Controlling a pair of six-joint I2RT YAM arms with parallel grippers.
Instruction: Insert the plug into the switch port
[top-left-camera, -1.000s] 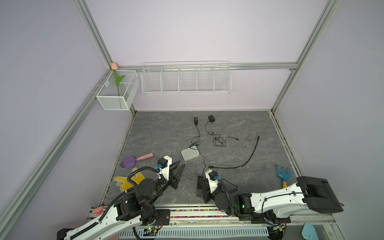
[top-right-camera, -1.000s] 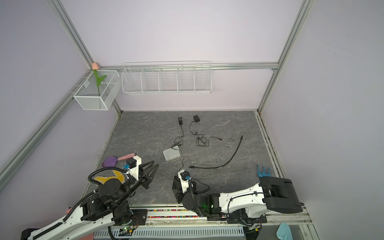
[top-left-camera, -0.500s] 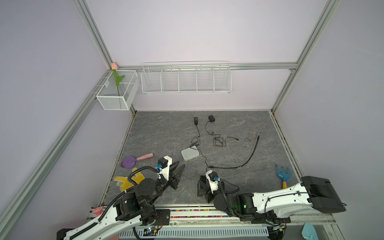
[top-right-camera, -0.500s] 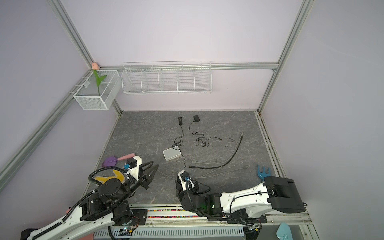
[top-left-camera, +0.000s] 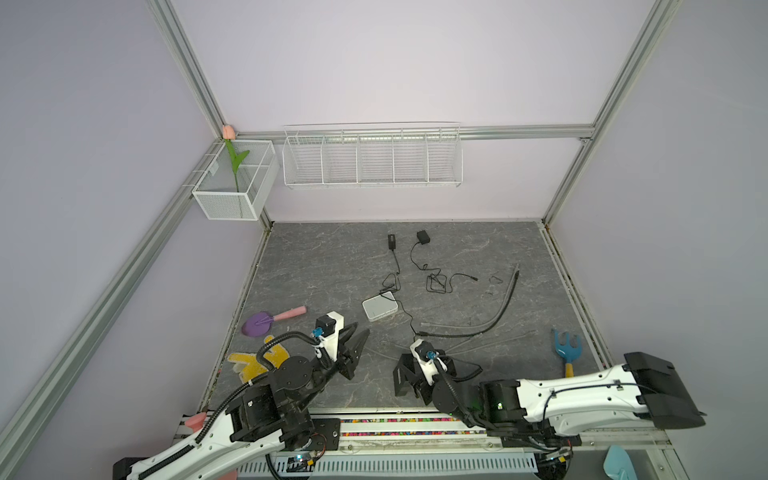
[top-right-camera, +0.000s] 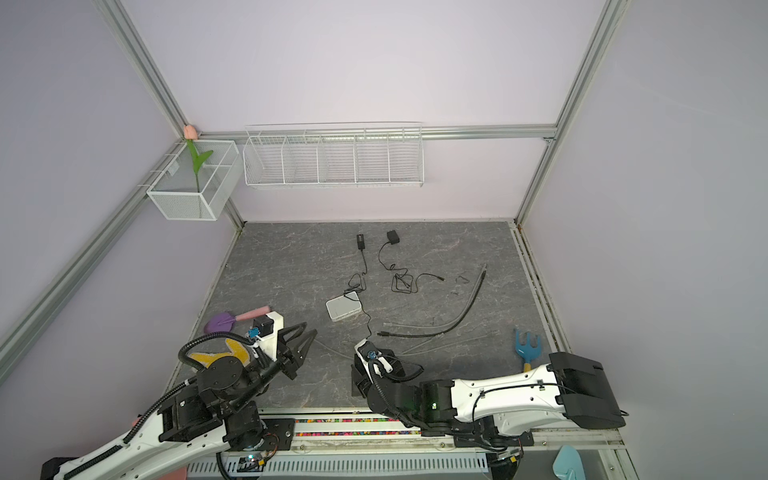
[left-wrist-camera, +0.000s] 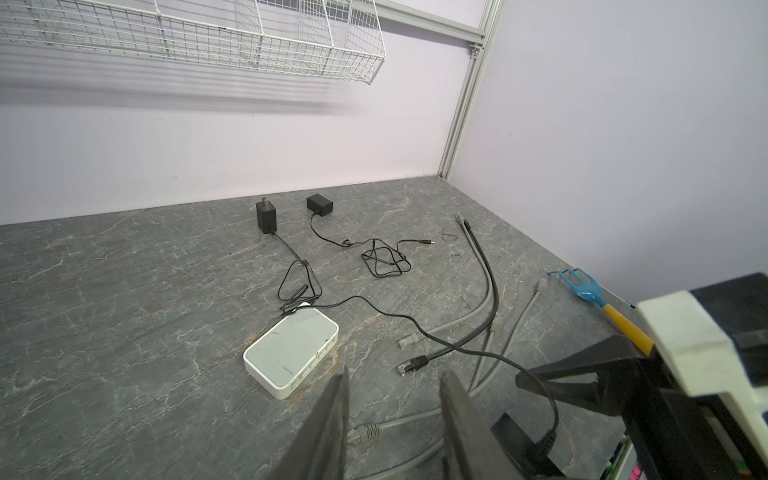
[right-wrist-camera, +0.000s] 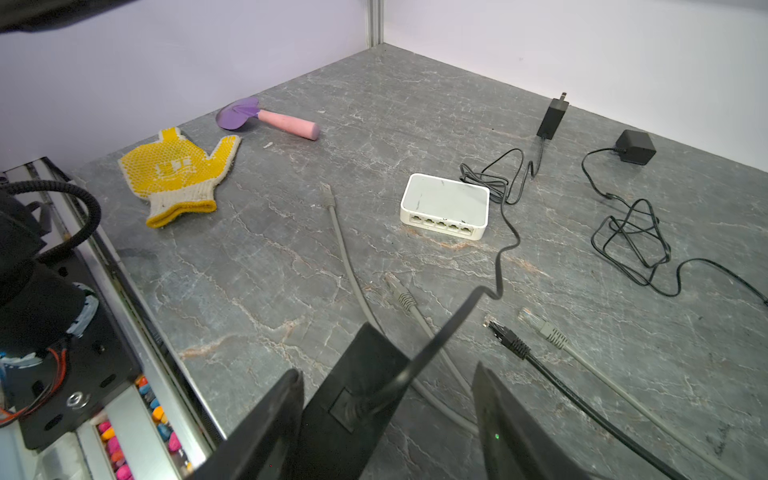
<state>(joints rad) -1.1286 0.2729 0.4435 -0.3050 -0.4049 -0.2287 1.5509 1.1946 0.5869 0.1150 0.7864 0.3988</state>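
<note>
The left gripper (left-wrist-camera: 395, 374) hovers empty with its jaws apart, aimed just past the white switch (top-left-camera: 380, 311), whose port row faces the robot. Near the switch on its right lies the black network plug (top-left-camera: 419, 333), tip toward the switch and cable trailing right. The right gripper (right-wrist-camera: 386, 370) is nearest it, jaws spread around a black corded block (right-wrist-camera: 357, 399) without clamping it.

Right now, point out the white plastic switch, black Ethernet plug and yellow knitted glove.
white plastic switch (right-wrist-camera: 446, 197): right wrist view, top face
black Ethernet plug (right-wrist-camera: 506, 336): right wrist view, connector
yellow knitted glove (right-wrist-camera: 178, 166): right wrist view, palm
</note>
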